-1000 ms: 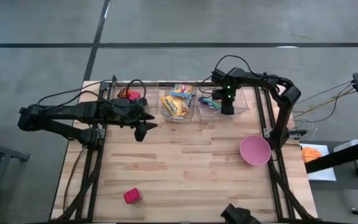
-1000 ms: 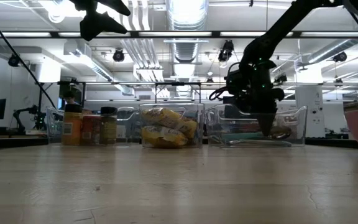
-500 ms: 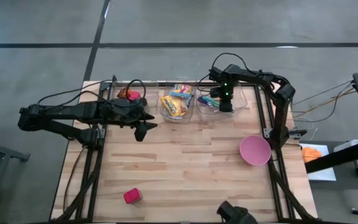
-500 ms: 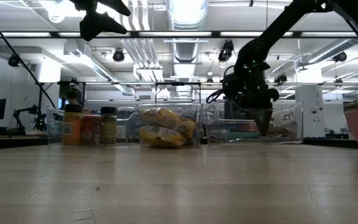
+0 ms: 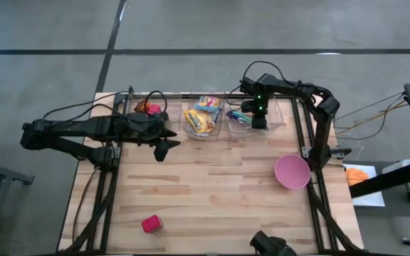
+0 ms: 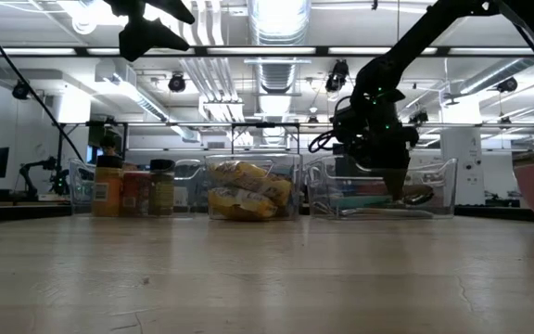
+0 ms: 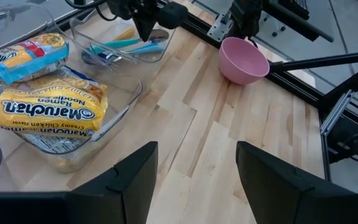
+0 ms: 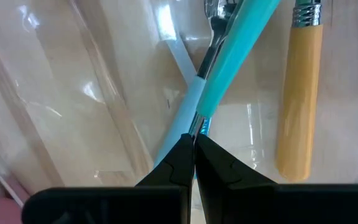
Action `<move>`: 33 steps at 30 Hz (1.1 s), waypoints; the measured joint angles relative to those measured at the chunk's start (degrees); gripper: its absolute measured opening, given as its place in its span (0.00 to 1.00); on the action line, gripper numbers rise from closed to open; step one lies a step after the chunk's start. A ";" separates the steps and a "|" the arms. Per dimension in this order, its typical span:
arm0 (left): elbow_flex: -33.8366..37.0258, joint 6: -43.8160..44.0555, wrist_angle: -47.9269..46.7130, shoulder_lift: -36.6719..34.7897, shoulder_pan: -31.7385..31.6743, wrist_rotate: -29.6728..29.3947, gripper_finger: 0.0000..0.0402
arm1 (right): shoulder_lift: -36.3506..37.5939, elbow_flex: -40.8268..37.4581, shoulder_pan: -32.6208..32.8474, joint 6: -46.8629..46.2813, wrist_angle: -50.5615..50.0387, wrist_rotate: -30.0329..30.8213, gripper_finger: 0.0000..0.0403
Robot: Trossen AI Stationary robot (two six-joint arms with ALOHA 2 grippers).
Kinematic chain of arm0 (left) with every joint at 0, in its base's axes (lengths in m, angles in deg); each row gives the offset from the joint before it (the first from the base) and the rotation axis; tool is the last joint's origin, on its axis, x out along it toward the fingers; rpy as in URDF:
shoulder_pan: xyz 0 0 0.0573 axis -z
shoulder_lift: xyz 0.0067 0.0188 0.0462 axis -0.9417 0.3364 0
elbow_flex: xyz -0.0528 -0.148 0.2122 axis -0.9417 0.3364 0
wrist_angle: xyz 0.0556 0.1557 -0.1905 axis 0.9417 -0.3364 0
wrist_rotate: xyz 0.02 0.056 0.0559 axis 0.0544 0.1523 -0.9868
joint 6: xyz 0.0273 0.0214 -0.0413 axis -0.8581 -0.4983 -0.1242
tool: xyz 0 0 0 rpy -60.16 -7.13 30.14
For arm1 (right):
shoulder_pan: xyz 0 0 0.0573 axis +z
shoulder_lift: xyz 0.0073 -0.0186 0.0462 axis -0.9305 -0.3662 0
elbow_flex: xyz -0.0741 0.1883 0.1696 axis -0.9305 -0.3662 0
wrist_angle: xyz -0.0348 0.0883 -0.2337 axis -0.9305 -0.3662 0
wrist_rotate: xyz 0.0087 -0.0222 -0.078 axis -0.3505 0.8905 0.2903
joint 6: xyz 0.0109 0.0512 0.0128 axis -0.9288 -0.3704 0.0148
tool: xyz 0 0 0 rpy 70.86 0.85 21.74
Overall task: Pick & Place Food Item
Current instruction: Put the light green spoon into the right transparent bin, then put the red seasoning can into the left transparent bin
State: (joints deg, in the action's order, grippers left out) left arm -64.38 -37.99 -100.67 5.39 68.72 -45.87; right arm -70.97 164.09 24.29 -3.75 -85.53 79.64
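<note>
Yellow ramen packets lie in the middle clear bin at the table's far edge. My right gripper is shut and points down into the right clear bin. Its tips are right at a light blue utensil handle that crosses a teal one; a yellow-handled utensil lies beside them. My left gripper hangs open above the table, near the bins, with nothing between its fingers. My right gripper comes at the light blue handle from above with its fingers shut, where that handle crosses the teal one. The fingertips themselves cover the spot, so I cannot tell whether they touch it.
A pink bowl stands near the right edge. A small pink block lies near the front left. A left bin holds jars. Bare wood lies between the bins and the near edge.
My right arm's elbow has drawn a little toward the table's left. Its gripper has stayed shut and low in the utensil bin.
</note>
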 joint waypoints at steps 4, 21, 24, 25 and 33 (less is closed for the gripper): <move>0.00 0.23 -0.01 0.00 0.00 0.00 0.56 | 0.00 -0.01 0.00 -0.85 0.02 0.15 0.02; 0.00 0.44 -0.05 0.00 0.00 0.00 0.56 | 0.07 -0.15 0.11 -3.75 0.71 1.53 0.29; 0.00 0.44 -0.05 0.00 0.00 0.00 0.56 | 0.09 -0.15 0.11 -4.20 0.77 1.57 0.37; 0.00 0.44 -0.07 0.00 0.00 0.00 0.56 | 0.09 -0.15 0.09 -4.46 0.79 1.59 0.39; 0.00 1.09 -0.08 0.00 0.00 0.02 0.56 | 0.22 -0.15 0.09 -5.98 0.85 1.68 0.49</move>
State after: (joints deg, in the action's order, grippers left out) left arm -64.38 -36.89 -100.74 5.39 68.72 -45.86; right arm -70.75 163.94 24.38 -9.73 -84.68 81.32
